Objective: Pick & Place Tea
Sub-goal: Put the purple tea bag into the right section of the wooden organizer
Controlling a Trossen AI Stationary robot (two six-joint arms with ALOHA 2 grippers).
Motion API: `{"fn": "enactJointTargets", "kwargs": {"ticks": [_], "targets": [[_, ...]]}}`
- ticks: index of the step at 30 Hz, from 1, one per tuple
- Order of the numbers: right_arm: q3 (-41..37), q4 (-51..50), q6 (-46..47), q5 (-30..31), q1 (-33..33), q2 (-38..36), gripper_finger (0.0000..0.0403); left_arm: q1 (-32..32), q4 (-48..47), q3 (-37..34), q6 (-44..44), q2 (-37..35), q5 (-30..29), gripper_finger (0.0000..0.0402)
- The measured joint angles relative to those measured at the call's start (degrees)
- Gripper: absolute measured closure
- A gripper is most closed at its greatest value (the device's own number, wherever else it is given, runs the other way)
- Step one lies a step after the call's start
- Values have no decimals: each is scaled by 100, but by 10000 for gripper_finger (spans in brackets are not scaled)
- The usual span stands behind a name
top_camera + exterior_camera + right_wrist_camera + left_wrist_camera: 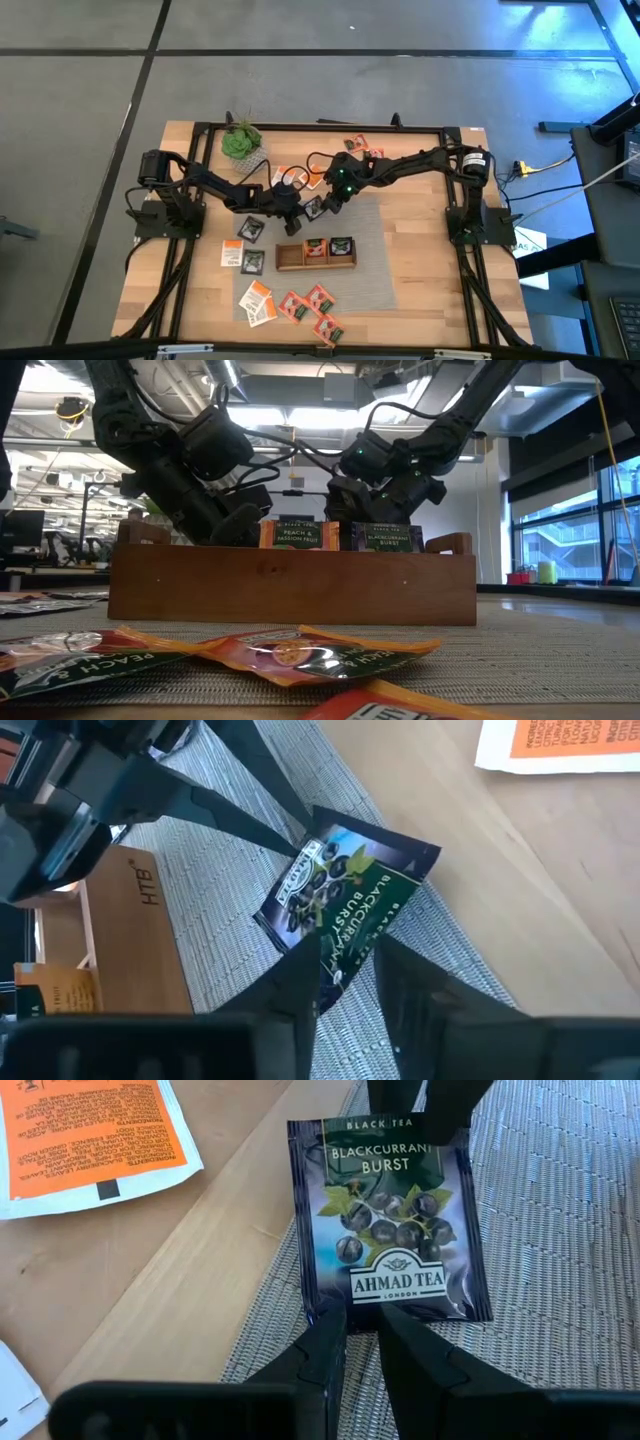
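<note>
A dark blackcurrant tea sachet [390,1220] sits at the grey mat's far edge, behind the wooden tray [316,262], between my two grippers. My left gripper [362,1325] comes from the table's left and is partly open at the sachet's lower edge. My right gripper [345,975] comes from the right and is closing at the opposite end. In the high view the sachet [313,208] shows as a small dark square between the fingers. In the tray, an orange sachet [298,535] and a dark one [385,538] stand upright. My left gripper meets the sachet's bottom edge [362,1312] with its fingertips close together, slanting down from the table's left. In the right wrist view its fingers [270,825] converge on that edge [308,832], which looks raised off the mat. My right gripper has the sachet's top corner [340,945] between its two fingers, slanting down from the table's right. Its fingertips [450,1110] overlap the sachet's top edge. That end sits tilted, a little above the mat.
Loose sachets lie around: white-and-orange ones [258,300] and red ones [310,305] near the front edge, dark ones [250,230] left of the tray, and more at the far side [360,148]. A green plant in a pot [240,140] stands far left.
</note>
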Motion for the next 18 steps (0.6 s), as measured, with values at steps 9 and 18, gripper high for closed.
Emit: {"fn": "enactJointTargets", "kwargs": {"ticks": [9, 18], "targets": [[-1, 6, -389, 195, 2, 0, 363, 0, 2, 0, 0, 2, -15, 341], [-2, 7, -873, 401, 2, -52, 398, 5, -58, -11, 101, -109, 5, 341]]}}
